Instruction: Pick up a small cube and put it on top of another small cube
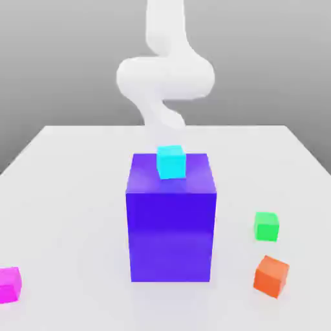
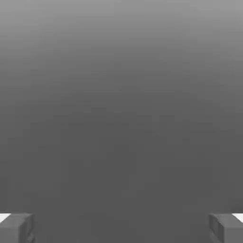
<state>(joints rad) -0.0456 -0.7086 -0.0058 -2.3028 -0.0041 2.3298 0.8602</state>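
Gripper [image 2: 121,228] open, fingers wide apart, holding nothing; magenta cube [image 1: 9,285] on tabletop [image 1: 84,194], presumably awaiting pickup for stacking.

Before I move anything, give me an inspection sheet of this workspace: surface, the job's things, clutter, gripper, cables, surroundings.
Surface: white tabletop, with faint reflections near the blue-violet block.
Job's things: small magenta cube at the exterior view's left edge, partly cut off by the frame; small green cube at the right.
Clutter: large blue-violet block in the middle; small cyan cube on top of it; small orange cube nearer the camera than the green one, turned at an angle.
Gripper: gripper open, nothing between its fingers.
Cables: nothing seen.
Surroundings: plain grey backdrop; white arm behind the block.
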